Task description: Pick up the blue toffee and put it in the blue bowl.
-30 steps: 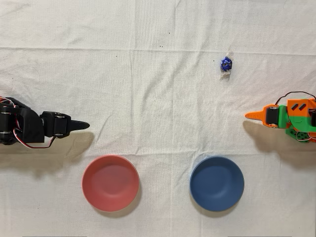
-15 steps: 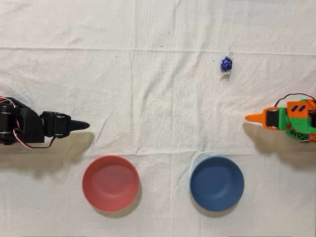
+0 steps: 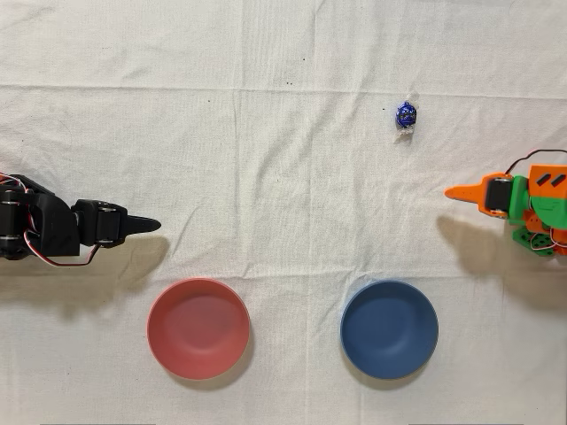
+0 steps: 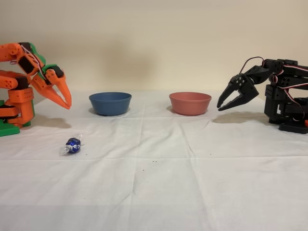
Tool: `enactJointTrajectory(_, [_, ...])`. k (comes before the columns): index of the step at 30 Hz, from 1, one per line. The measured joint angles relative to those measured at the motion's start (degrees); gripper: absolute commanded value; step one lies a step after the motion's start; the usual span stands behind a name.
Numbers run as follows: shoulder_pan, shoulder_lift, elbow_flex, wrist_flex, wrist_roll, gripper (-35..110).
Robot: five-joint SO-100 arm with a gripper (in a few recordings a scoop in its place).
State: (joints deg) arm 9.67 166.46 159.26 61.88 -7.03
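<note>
Orange arm (image 3: 532, 199) cut off at overhead right edge; pincer (image 4: 65, 98) seemingly closed.

This looks like a small robotics test setup, a lab or hobby bench. A tabletop (image 4: 202, 183) under a creased white cloth (image 3: 266, 133) stands against a bare beige wall (image 4: 154, 38), with two small hobby arms with exposed wiring, orange (image 4: 21, 82) and an idle black one (image 4: 279, 91), facing each other.

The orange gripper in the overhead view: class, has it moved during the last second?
Yes. The orange gripper has shifted toward the top, nearer the blue toffee and farther from the blue bowl.
</note>
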Motion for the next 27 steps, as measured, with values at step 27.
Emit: enactJointTrajectory(27, [20.6,-42.8,-32.7,4.7,12.3,5])
